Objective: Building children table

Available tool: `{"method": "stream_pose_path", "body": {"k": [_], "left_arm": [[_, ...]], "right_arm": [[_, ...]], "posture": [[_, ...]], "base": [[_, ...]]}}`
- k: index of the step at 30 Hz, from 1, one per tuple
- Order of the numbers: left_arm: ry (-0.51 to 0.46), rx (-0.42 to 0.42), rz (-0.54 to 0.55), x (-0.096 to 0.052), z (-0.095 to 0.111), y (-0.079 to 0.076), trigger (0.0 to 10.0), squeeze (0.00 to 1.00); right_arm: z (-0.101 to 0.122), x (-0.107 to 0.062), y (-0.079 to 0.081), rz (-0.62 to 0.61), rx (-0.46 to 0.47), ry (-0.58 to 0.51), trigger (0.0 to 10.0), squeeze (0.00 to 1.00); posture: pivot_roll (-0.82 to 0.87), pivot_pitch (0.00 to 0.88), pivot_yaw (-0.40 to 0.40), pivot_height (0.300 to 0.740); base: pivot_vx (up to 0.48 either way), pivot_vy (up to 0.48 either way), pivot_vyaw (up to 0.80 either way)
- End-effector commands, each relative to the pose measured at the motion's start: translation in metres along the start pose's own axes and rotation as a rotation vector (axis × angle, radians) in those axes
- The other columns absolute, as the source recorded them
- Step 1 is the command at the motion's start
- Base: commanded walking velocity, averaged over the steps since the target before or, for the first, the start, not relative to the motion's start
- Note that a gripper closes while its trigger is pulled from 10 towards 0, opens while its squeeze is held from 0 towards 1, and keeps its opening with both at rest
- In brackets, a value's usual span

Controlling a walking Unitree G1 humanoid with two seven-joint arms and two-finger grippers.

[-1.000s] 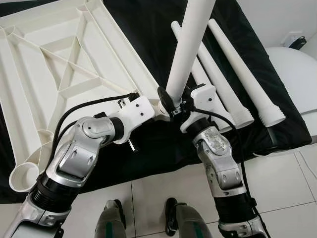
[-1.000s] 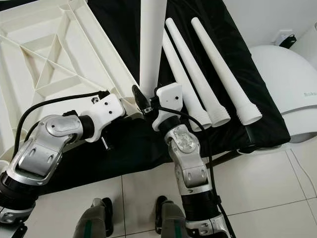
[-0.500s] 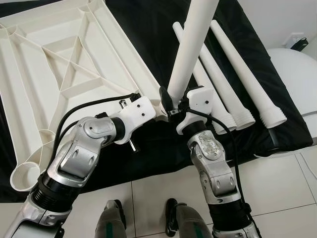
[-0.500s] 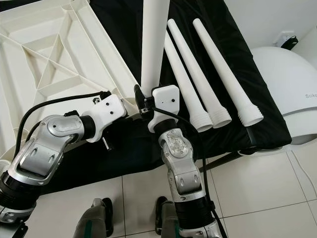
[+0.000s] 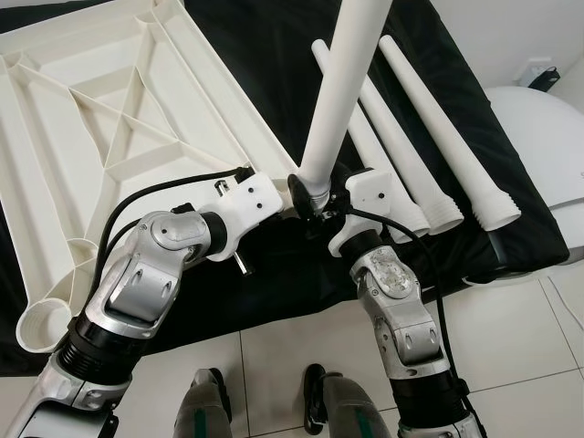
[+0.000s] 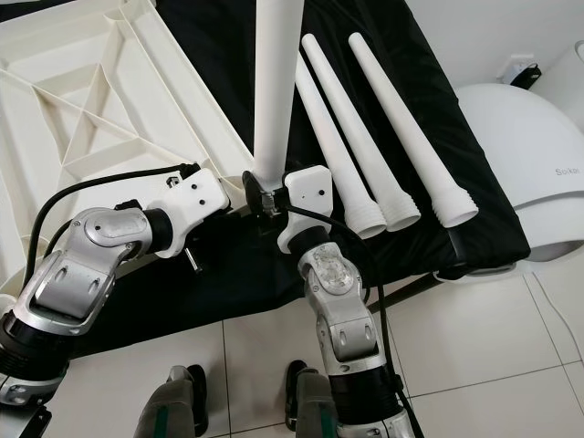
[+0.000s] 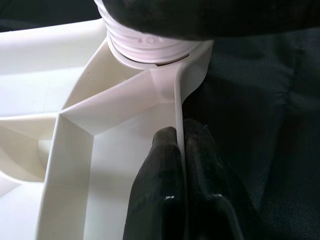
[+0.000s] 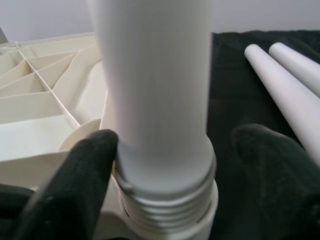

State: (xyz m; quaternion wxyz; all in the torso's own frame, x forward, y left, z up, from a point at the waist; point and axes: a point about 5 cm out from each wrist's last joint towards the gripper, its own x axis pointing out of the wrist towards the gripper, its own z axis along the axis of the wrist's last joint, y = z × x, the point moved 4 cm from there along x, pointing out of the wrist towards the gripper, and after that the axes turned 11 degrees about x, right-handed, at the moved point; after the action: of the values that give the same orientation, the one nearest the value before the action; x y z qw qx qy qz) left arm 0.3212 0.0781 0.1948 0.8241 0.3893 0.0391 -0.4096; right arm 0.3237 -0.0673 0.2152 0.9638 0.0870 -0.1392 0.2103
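Table leg [image 5: 339, 91] stands upright w/ threaded end in corner socket of upturned tabletop [image 5: 109, 137]. Right gripper [image 8: 165, 165] jaws apart, either side of leg's base. Left gripper [image 7: 182, 165] jaws clamped on tabletop rim by socket. 3 spare legs [image 6: 365, 137] on black cloth [image 6: 429, 182].

Four table legs: one upright [image 5: 339, 91], three lying [image 5: 411, 137]; one tabletop [image 5: 109, 137]; two claws
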Motion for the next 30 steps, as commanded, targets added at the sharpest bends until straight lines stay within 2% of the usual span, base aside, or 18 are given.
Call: {"method": "stream_pose_path", "body": {"k": [1, 3, 8, 13, 22, 23, 26, 30], "left_arm": [[0.160, -0.026, 0.148, -0.005, -0.033, 0.015, 10.0, 0.00], [0.160, -0.026, 0.148, -0.005, -0.033, 0.015, 10.0, 0.00], [0.158, -0.022, 0.144, -0.004, -0.032, 0.014, 10.0, 0.00], [0.157, -0.020, 0.144, -0.004, -0.032, 0.014, 10.0, 0.00], [0.152, -0.020, 0.143, -0.003, -0.031, 0.014, 10.0, 0.00], [0.151, -0.019, 0.142, -0.003, -0.030, 0.014, 10.0, 0.00], [0.147, -0.020, 0.140, -0.002, -0.029, 0.013, 10.0, 0.00], [0.145, -0.020, 0.137, -0.001, -0.029, 0.012, 10.0, 0.00]], "right_arm": [[-0.008, -0.001, -0.013, 0.001, 0.022, 0.038, 10.0, 1.00], [-0.008, -0.001, -0.013, 0.001, 0.022, 0.038, 10.0, 1.00], [0.002, 0.008, -0.025, 0.142, 0.049, 0.027, 10.0, 1.00], [0.007, 0.015, -0.037, 0.227, 0.050, 0.025, 10.0, 1.00], [0.009, 0.020, -0.039, 0.356, 0.047, 0.049, 10.0, 1.00], [0.010, 0.022, -0.038, 0.425, 0.054, 0.065, 10.0, 0.00], [0.015, 0.029, -0.035, 0.570, 0.059, 0.096, 10.0, 0.00], [0.019, 0.035, -0.031, 0.649, 0.062, 0.107, 10.0, 0.00]], "posture": [[0.06, 0.267, -0.015, 0.740], [0.06, 0.267, -0.015, 0.740], [0.06, 0.261, -0.015, 0.740], [0.06, 0.256, -0.015, 0.740], [0.06, 0.252, -0.015, 0.740], [0.06, 0.247, -0.015, 0.740], [0.06, 0.244, -0.016, 0.740], [0.07, 0.242, -0.018, 0.740]], "base": [[0.000, 0.000, 0.00], [0.000, 0.000, 0.00], [0.000, 0.000, 0.00], [0.000, 0.000, 0.00], [0.000, 0.000, 0.00], [0.000, 0.000, 0.00], [0.000, 0.000, 0.00], [0.000, 0.000, 0.00]]}}
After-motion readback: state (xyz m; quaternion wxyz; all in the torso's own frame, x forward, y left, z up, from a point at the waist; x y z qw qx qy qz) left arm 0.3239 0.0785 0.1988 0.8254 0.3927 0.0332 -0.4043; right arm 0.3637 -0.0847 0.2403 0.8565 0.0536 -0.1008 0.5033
